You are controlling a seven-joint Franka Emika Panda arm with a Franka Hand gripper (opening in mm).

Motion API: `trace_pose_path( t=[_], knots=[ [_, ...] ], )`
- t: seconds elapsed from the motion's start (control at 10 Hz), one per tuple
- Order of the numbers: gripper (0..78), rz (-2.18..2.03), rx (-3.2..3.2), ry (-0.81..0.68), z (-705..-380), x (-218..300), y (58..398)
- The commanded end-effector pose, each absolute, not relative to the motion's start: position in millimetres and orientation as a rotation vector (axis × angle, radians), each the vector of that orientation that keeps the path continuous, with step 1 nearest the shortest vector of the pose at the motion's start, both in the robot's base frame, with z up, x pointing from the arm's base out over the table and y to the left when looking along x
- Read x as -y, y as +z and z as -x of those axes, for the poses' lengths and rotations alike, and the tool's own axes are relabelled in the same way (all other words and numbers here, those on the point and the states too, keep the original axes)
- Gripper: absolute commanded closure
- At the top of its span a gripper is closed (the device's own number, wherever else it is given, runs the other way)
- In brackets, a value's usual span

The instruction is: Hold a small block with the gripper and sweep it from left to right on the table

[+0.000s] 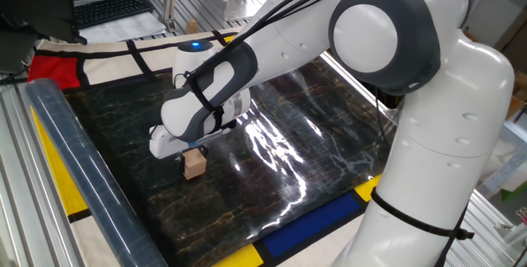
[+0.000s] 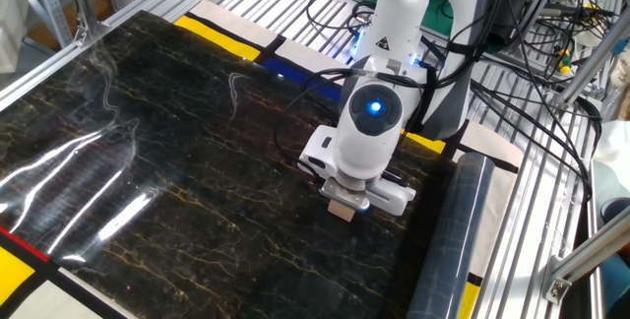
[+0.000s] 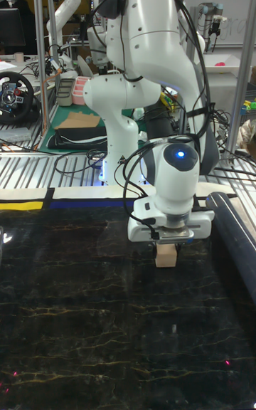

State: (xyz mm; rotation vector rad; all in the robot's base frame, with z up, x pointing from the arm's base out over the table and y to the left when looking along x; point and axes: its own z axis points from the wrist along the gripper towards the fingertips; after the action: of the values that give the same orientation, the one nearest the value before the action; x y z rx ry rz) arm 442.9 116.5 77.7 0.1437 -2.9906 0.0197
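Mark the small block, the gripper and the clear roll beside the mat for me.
small block (image 3: 166, 256), tall fixed view, front face.
gripper (image 3: 165, 241), tall fixed view, between the fingertips, at the block's top.
clear roll (image 1: 78, 168), one fixed view, mid-length.

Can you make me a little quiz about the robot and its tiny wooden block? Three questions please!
1. True or false: the small block sits right under the gripper, resting on the table.
2. What lies along the table's edge near the block? A) a long dark roll B) a green ball C) a silver spoon
3. Fill in the blank: the round cap on the robot's wrist has a little glowing ____ light.

Key: 1 true. 2 A. 3 blue.
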Motion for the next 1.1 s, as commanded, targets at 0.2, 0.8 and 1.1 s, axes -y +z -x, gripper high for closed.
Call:
trace_pose_path(
  t=[0.2,0.8,1.1],
  knots=[
    [0.2,-0.138,2.996,0.017,-444,-117,79],
    [0.2,-0.155,3.004,-0.037,-459,-109,105],
    [0.2,-0.163,3.024,-0.059,-461,-103,123]
  ],
)
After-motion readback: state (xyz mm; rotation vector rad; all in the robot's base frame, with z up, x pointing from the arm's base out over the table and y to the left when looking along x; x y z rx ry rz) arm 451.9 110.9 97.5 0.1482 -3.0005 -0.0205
